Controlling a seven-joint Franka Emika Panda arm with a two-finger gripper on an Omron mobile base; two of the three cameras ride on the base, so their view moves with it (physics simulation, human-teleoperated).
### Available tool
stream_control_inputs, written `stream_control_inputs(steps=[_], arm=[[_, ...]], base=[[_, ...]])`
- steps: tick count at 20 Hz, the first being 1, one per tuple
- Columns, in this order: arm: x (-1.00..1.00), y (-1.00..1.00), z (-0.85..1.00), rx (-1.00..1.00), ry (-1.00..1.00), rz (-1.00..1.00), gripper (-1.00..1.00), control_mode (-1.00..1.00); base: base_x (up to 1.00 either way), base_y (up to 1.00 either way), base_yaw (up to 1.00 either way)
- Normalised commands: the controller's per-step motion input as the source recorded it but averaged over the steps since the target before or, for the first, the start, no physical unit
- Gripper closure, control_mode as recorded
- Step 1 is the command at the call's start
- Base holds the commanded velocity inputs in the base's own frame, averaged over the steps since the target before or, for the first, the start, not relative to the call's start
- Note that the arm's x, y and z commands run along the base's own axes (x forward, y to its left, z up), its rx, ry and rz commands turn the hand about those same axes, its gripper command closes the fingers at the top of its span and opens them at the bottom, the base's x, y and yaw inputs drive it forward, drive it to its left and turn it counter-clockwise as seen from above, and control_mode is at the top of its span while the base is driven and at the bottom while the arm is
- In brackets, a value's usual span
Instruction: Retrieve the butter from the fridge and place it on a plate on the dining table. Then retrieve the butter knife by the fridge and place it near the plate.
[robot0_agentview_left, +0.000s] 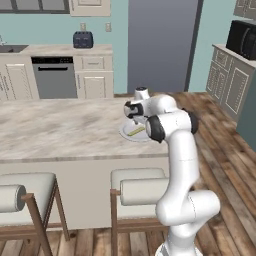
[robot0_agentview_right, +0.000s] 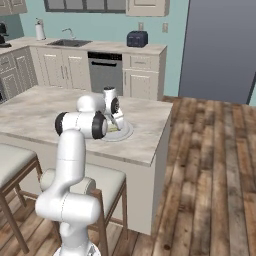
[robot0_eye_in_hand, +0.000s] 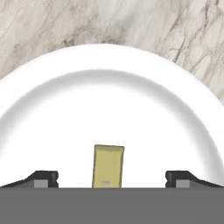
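The butter (robot0_eye_in_hand: 108, 166) lies on the plate (robot0_eye_in_hand: 109, 83), fingers (robot0_eye_in_hand: 43, 178) spread wide of it. First step looks done; next, fetch the knife.

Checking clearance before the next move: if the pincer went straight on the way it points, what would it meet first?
Probably the butter, lying on the plate between the open pincer's fingertips; the plate comes right after it. Depth is hard to judge.

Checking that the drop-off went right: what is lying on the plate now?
The butter lies flat in the plate, which sits on the dining table. The fingers stand apart on either side, clear of the butter. Its near end is cut off in the hand view.
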Motion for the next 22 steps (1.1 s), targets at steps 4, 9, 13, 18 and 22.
stream_control_inputs(steps=[4, 9, 13, 18, 22], arm=[[-0.39, 0.0, 0.96, -0.01, 0.1, 0.0, -1.0, -1.0], [-0.88, 0.0, 0.65, 0.0, 0.17, 0.19, -1.0, -1.0], [-1.0, 0.04, 0.49, 0.0, 0.04, 0.37, -1.0, -1.0], [-1.0, 0.0, 0.24, 0.02, 0.0, 0.45, -1.0, -1.0], [-1.0, 0.0, 0.2, 0.03, -0.01, 0.43, -1.0, -1.0]], base=[[0.0, 0.0, 0.0], [0.0, 0.0, 0.0], [0.0, 0.0, 0.0], [0.0, 0.0, 0.0], [0.0, 0.0, 0.0]])
